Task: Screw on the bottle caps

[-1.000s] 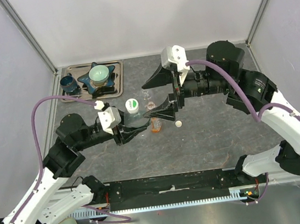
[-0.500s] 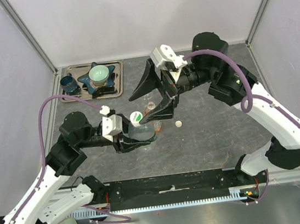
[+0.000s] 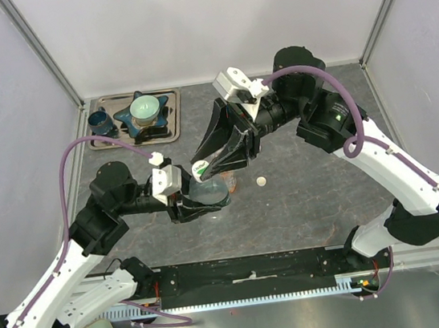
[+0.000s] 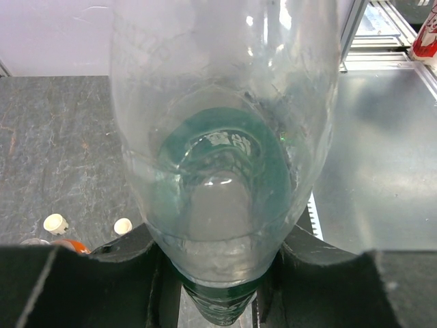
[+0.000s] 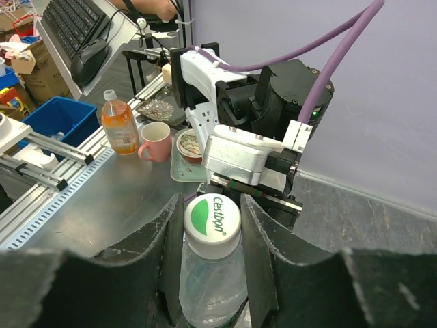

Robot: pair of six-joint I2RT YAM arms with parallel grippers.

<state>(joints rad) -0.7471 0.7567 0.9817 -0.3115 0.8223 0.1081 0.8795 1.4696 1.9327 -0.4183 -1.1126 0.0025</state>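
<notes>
To seat the thread cleanly, the right gripper (image 5: pixel 212 236) should stay square on the round white screw cap with the green-printed top (image 5: pixel 212 213) and twist without side push. Its fingers are pinched on the cap's two sides. The left gripper (image 4: pixel 218 258), jaws part-way apart, clamps the base of the clear green-tinted plastic bottle (image 3: pixel 212 191), which is held tilted above the table, left of the loose small white cap (image 3: pixel 261 180).
</notes>
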